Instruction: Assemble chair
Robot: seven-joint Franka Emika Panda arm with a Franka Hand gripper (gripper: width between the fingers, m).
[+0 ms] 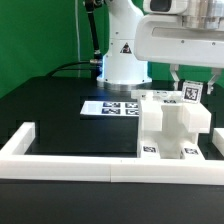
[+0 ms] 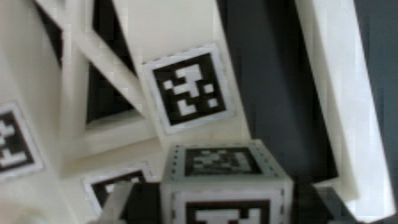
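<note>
The partly built chair [image 1: 172, 126] is a blocky white structure with small square tags, standing on the black table at the exterior view's right. My gripper [image 1: 190, 88] hangs just above its back right corner. It is shut on a small white tagged block [image 1: 191, 94]. In the wrist view that block [image 2: 222, 182] fills the space between the jaws, with a tag on each face that shows. Beyond it lie the chair's white slanted bars and one large tag [image 2: 187, 90]. The fingertips themselves show on either side of the block.
The marker board [image 1: 108, 106] lies flat on the table in front of the robot's white base [image 1: 122, 55]. A long low white border rail [image 1: 70, 165] runs along the table's near edge and turns back at the exterior view's left.
</note>
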